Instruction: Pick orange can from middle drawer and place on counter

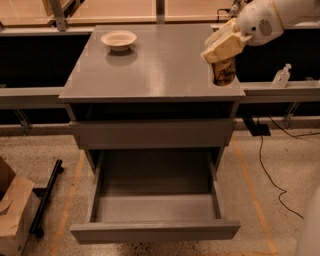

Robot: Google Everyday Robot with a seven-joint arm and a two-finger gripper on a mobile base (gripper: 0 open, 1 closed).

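Upper right of the frame: gripper [223, 54] at the end of a white arm [261, 22], reaching in from the right edge. Jaws closed down over the top of the orange can [224, 74], cream pads covering the lid. Can upright, dark print facing the camera, at the right edge of the counter [160, 65], close to its front right corner. Cannot tell whether base resting on the surface or held above it.

Upper left part of the counter: cream shallow bowl [118, 40], well apart from the can.

Beneath the counter top: a dark open gap, then a closed drawer front [150, 132]. Lower centre of the frame: middle drawer [155, 231] pulled far out toward the camera, low side walls and plain flat front panel in full view.

Lower left corner: brown cardboard box [12, 215] on the speckled floor, a black bar [45, 197] lying just beside it. Right side, past the can: small clear bottle [281, 76] standing on a grey ledge. Along the top edge: pale wooden benchtop [115, 9] behind the cabinet.
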